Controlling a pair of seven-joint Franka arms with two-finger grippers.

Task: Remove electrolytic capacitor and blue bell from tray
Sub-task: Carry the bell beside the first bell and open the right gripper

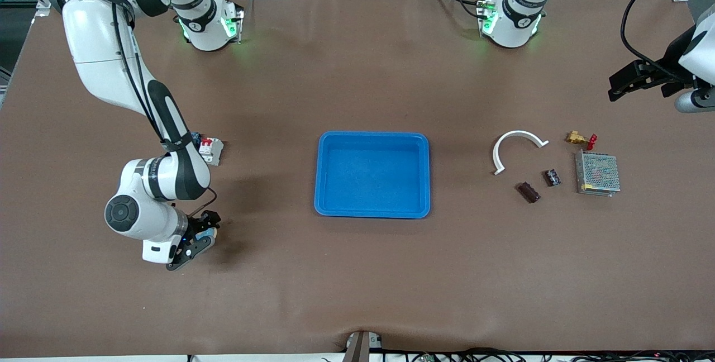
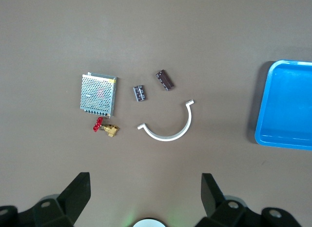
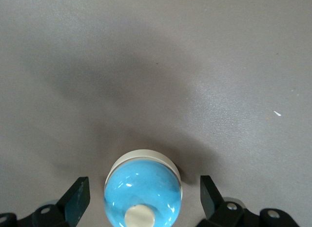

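Brown matting covers the whole table, and near its middle sits the tray [image 1: 372, 175], bright blue and with nothing left in it that I can see. Both of my task items are already out: the blue bell [image 3: 143, 195] rests on the mat between the fingers of my right gripper [image 1: 199, 242], toward the right arm's end of the table and well apart from the tray, and the dark electrolytic capacitor [image 1: 528, 192] lies toward the left arm's end, near a smaller black component [image 1: 552, 177]. My right jaws stand spread wide on either side of the bell, with a clear gap on each side, so I judge the bell released rather than gripped. To finish this step well I should lift straight up (no sideways drift, or a finger could nudge the dome and set it rolling). My left gripper [image 2: 145, 193] waits, jaws wide and holding nothing, high above the mat at its own end. Around the capacitor sit a white curved bracket [image 1: 516, 147], a brass valve with a red handle [image 1: 580, 139] and a perforated metal box [image 1: 597, 173]; a white breaker with a red switch [image 1: 210, 150] lies beside my right arm.
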